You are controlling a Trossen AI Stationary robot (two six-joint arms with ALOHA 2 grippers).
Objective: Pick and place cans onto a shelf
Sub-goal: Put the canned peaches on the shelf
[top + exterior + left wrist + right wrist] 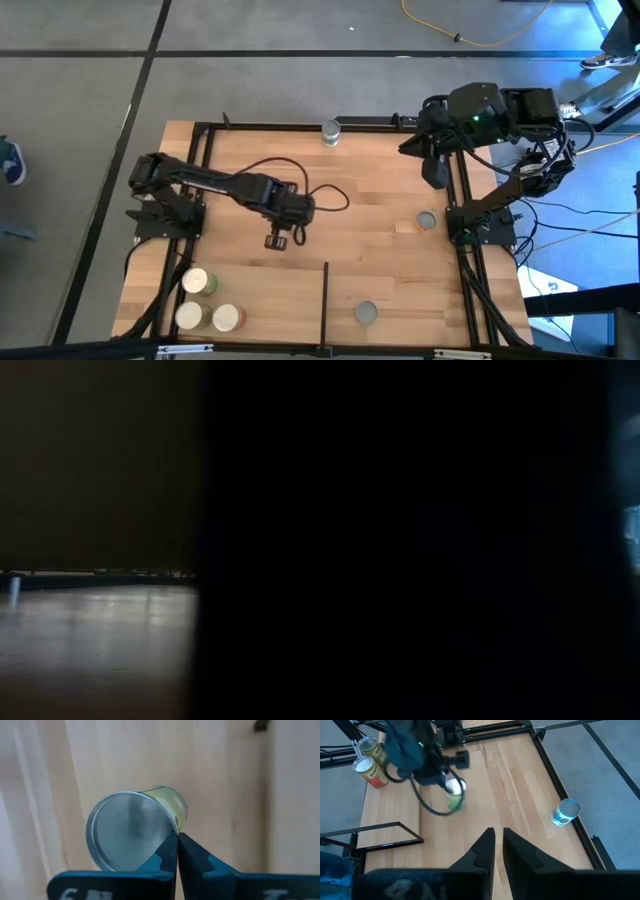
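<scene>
A can with a silver top and olive-green sides (131,831) is at my left gripper (177,845), which is at the table's middle (278,238). The left fingers are shut, with their tips at the edge of the can's top. The can also shows in the right wrist view (454,796). My right gripper (495,837) is shut and empty, raised over the far right rail (436,168). Three cans (195,281) (188,316) (227,317), the last one reddish, stand at the near left of the shelf (270,290). My left gripper comes from above, pointing down. Its shut fingertips (170,845) stand at the rim of the can's top (172,822), on one side of the can. I cannot tell whether they touch the rim.
Single cans stand at the far rail (331,132), near the right rail (427,220) and at the near middle (366,313). A thin black divider strip (326,300) runs in from the near edge. Black frame rails (200,170) edge the planks. Something dark close to the lens fills most of the low view.
</scene>
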